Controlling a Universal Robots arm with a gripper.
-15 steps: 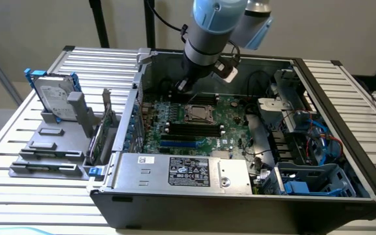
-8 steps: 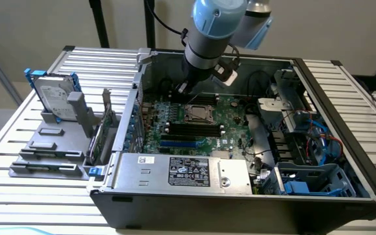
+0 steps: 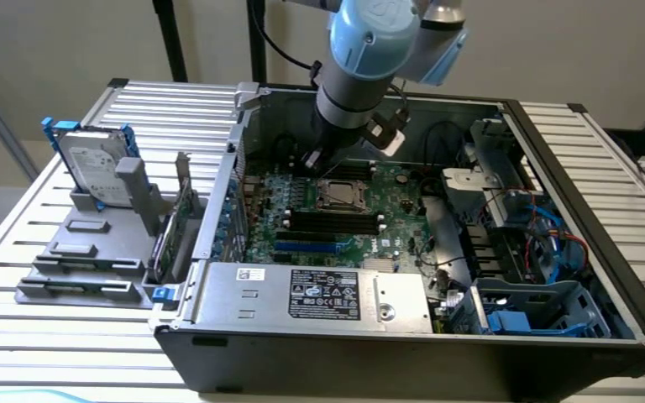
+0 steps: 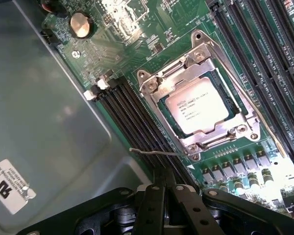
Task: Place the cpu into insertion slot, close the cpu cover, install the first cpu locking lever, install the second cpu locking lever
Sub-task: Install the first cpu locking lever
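We see the grey-and-blue robot arm reaching down into an open black computer case (image 3: 591, 252) that lies on a slatted metal table (image 3: 591, 143). Its black gripper (image 3: 315, 161) hangs just above the green circuit board (image 3: 401, 214), near the board's far edge in the exterior view.

In the wrist view, the gripper (image 4: 164, 188) has its two fingers (image 4: 154, 208) pressed together, and we see nothing between them.

The small, square, tan-faced cpu (image 4: 200, 106) lies flat inside the square black insertion slot (image 4: 216, 81), around the middle of the board. The thin silvery metal cpu cover (image 4: 172, 78) is down over the slot, and the chip's face shows through its large window.

One thin wire lever (image 4: 154, 152) juts out from a corner of the socket across the long black memory slots (image 4: 132, 120), and its free end is just beyond the fingertips. A second wire lever (image 4: 245, 95) runs close along another edge of the cover. The first lever is unhooked; we cannot tell whether the second lever is hooked.

A round silver coin battery (image 4: 80, 24) sits on the board, well away from the socket. A white label (image 4: 7, 187) is stuck to the grey case wall.

In the exterior view, a silver power supply box (image 3: 312, 292) fills the case's near edge. At that view's left, a silver hard drive (image 3: 85, 161) stands in a grey rack (image 3: 81, 252) on the table.
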